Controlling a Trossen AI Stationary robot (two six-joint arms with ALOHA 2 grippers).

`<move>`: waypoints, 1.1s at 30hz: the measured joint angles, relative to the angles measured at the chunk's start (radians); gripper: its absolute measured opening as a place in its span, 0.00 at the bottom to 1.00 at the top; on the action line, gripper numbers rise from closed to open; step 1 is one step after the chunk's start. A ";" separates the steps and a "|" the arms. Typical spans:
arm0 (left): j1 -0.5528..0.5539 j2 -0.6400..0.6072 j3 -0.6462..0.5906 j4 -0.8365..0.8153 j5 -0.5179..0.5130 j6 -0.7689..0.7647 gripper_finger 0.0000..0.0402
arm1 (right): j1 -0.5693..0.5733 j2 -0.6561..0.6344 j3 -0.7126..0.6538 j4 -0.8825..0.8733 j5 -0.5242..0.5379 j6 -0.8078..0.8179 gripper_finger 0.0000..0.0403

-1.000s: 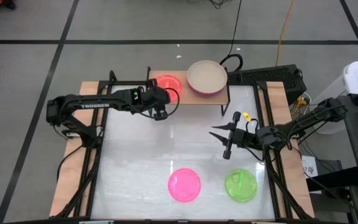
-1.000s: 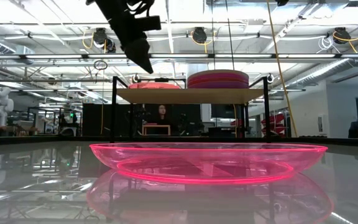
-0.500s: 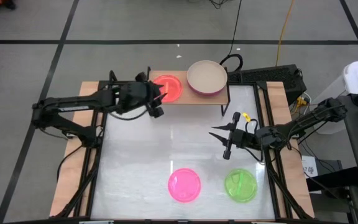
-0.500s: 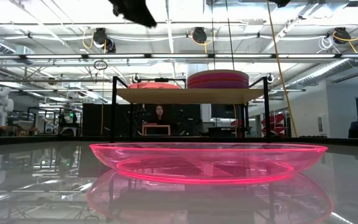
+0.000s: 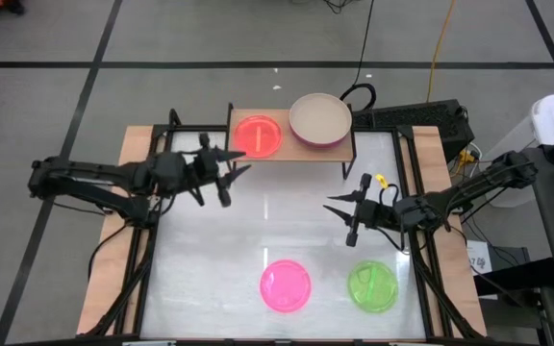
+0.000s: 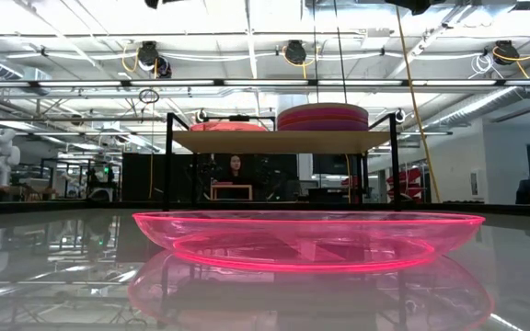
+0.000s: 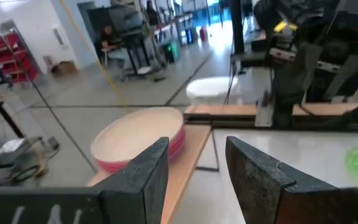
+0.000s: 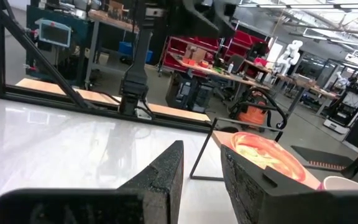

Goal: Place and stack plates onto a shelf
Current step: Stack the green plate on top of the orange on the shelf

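The shelf (image 5: 291,154) stands at the table's far edge. A translucent red-pink plate (image 5: 258,135) lies flat on its left half, and a stack topped by a beige plate (image 5: 320,117) sits on its right half. A pink plate (image 5: 285,285) and a green plate (image 5: 372,286) lie flat on the table near its near edge. My left gripper (image 5: 241,161) is open and empty, hovering just left of the shelf. Also open and empty, my right gripper (image 5: 338,219) hovers over the table's right half. In the left wrist view the beige-topped stack (image 7: 138,137) lies beyond the open left gripper (image 7: 197,162).
White table top with wooden side strips (image 5: 138,144) and black frame rails. Cables and a dark box (image 5: 421,120) lie behind the shelf. The low view looks past the pink plate (image 6: 311,234) to the shelf (image 6: 283,141); a person (image 6: 237,170) sits far behind.
My left gripper has drawn back from over the red-pink plate on the shelf toward the table's left edge, and has risen out of the low view. The plate stays flat on the shelf. My right arm has kept still.
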 joint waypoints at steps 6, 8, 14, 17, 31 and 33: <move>-0.021 -0.045 -0.166 0.127 -0.004 -0.063 0.41 | -0.001 0.000 0.000 0.014 0.000 -0.001 0.23; -0.026 -0.043 -0.203 0.203 -0.003 -0.086 0.41 | -0.001 0.000 0.000 0.015 0.001 -0.002 0.23; -0.032 -0.044 -0.297 0.356 0.003 -0.102 0.41 | -0.015 0.000 0.000 0.012 0.000 0.046 0.23; -0.034 -0.044 -0.320 0.391 0.005 -0.107 0.41 | -0.027 0.000 0.000 -0.007 -0.001 0.079 0.23; -0.036 -0.043 -0.328 0.443 0.005 -0.089 0.41 | -0.103 0.017 0.225 -0.518 -0.216 0.259 0.23; -0.036 -0.043 -0.328 0.444 0.005 -0.094 0.41 | -0.111 0.026 0.260 -0.574 -0.252 0.287 0.23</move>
